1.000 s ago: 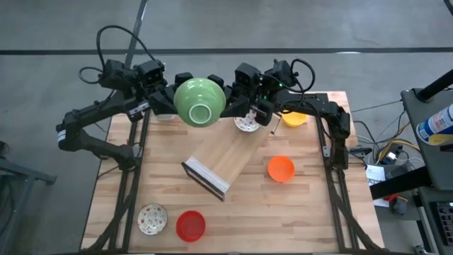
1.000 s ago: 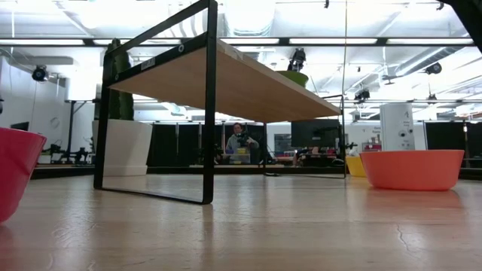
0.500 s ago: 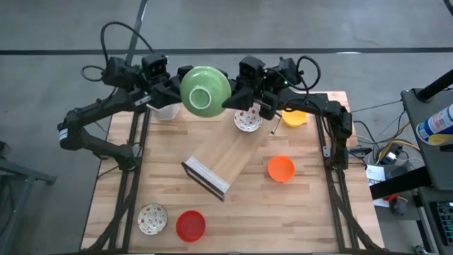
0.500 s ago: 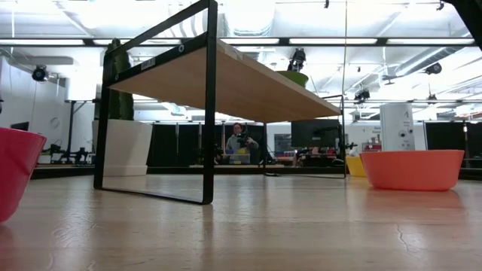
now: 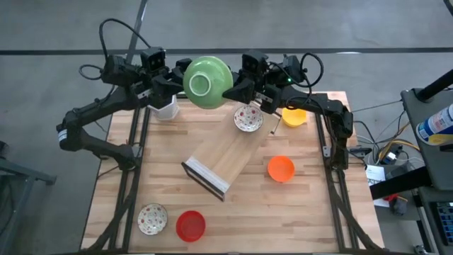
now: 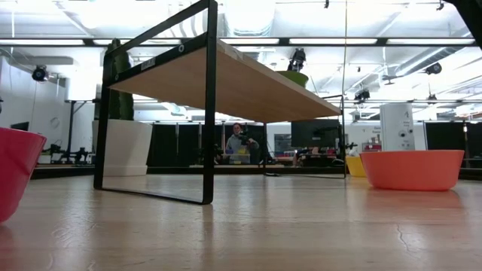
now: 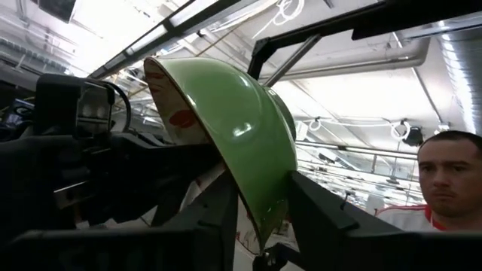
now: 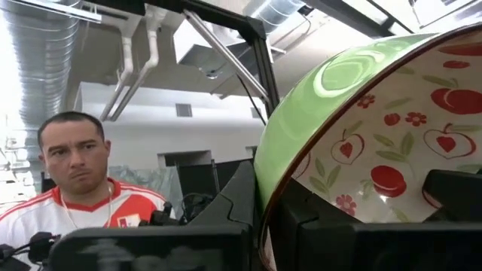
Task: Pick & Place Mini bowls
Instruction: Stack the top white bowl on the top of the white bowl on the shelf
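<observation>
Green bowl held by the right gripper, raised farther back

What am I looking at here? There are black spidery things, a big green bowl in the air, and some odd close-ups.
The black things are two robot arms, each ending in a two-finger gripper. The overhead picture shows the whole wooden table. The left gripper is letting go and the right gripper pinches the rim of one large green bowl, held up at the table's far edge. On the table lie small bowls: a red one, an orange one, a yellow one and two white patterned ones, plus a small wooden shelf. One picture is taken at table height. The close-ups come from cameras on the wrists; a person stands behind.
</observation>
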